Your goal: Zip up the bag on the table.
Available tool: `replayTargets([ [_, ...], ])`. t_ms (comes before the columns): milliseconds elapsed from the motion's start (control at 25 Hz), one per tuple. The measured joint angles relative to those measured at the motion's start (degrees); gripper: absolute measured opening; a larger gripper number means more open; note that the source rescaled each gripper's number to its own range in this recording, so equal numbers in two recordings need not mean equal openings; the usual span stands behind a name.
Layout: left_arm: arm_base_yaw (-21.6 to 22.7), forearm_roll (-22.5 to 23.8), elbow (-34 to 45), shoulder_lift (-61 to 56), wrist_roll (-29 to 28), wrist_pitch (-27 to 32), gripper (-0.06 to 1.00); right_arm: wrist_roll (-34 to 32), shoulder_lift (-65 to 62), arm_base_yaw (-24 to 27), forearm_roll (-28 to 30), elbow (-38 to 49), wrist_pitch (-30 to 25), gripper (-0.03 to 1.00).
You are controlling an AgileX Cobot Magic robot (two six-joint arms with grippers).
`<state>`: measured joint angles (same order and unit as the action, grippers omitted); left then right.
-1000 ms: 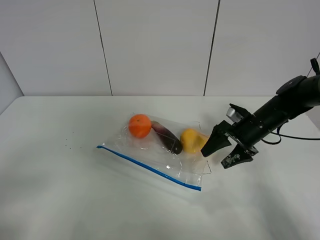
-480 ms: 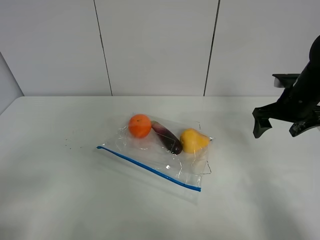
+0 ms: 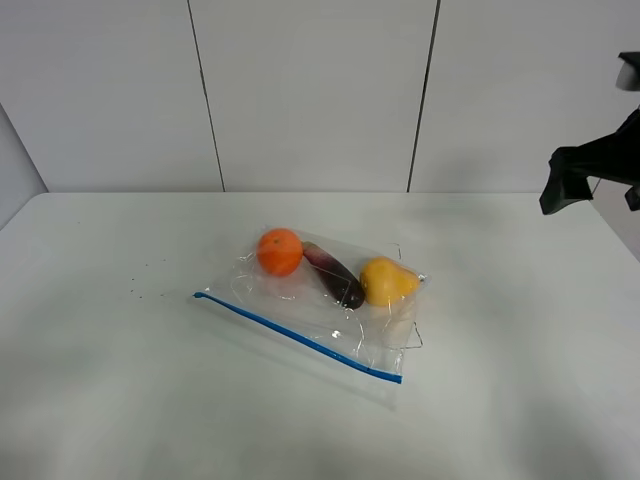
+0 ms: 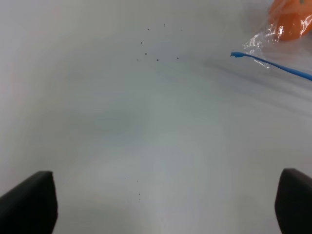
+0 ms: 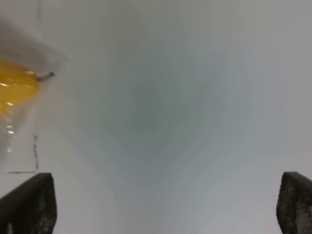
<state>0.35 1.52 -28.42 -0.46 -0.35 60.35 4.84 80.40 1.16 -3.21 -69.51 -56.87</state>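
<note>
The clear bag (image 3: 320, 300) lies flat at the middle of the white table (image 3: 120, 400), blue zipper strip (image 3: 300, 337) along its near edge. An orange (image 3: 280, 250), dark eggplant (image 3: 335, 275) and yellow pear (image 3: 387, 281) show through it. My right gripper (image 3: 600, 190) is open and empty, raised at the far right edge, well away from the bag; its wrist view (image 5: 162, 202) shows the pear (image 5: 14, 90). My left gripper (image 4: 161, 202) is open above bare table, out of the high view; the strip's end (image 4: 273, 66) and the orange (image 4: 290, 19) lie far ahead of it.
A few dark specks (image 3: 140, 285) dot the table left of the bag, also in the left wrist view (image 4: 156, 48). A grey panelled wall (image 3: 310, 90) stands behind the table's far edge.
My right gripper has pulled away from beside the pear, rising up and to the right edge of the view. The bag and fruit have not moved.
</note>
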Motion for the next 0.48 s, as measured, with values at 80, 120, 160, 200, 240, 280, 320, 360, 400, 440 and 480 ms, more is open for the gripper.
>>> replayTargets([
  [80,0.00,0.00,0.00,0.00,0.00,0.00,1.00,2.71,-3.56,0.00,-1.91,0.00,-0.07,1.00],
  [120,0.00,0.00,0.00,0.00,0.00,0.00,1.00,4.20,-5.05,0.00,-3.43,0.12,-0.01,1.00],
  [160,0.00,0.00,0.00,0.00,0.00,0.00,1.00,5.49,-6.90,0.00,-4.95,0.50,0.19,1.00],
  [200,0.00,0.00,0.00,0.00,0.00,0.00,1.00,6.85,-8.77,0.00,-6.30,1.18,0.34,1.00],
  [240,0.00,0.00,0.00,0.00,0.00,0.00,1.00,8.12,-10.62,0.00,-7.20,2.00,0.68,1.00],
  [280,0.00,0.00,0.00,0.00,0.00,0.00,1.00,8.92,-12.24,0.00,-7.90,3.24,1.11,1.00],
  [320,0.00,0.00,0.00,0.00,0.00,0.00,1.00,9.53,-14.13,0.00,-8.32,4.67,1.56,1.00],
  [360,0.00,0.00,0.00,0.00,0.00,0.00,1.00,9.91,-16.04,0.00,-8.41,6.03,1.98,1.00],
  [400,0.00,0.00,0.00,0.00,0.00,0.00,1.00,10.06,-17.73,0.00,-8.41,7.84,2.78,1.00],
  [440,0.00,0.00,0.00,0.00,0.00,0.00,1.00,10.23,-19.83,0.00,-8.41,9.67,3.74,1.00],
  [480,0.00,0.00,0.00,0.00,0.00,0.00,1.00,10.36,-22.06,0.00,-8.35,11.48,4.62,1.00],
])
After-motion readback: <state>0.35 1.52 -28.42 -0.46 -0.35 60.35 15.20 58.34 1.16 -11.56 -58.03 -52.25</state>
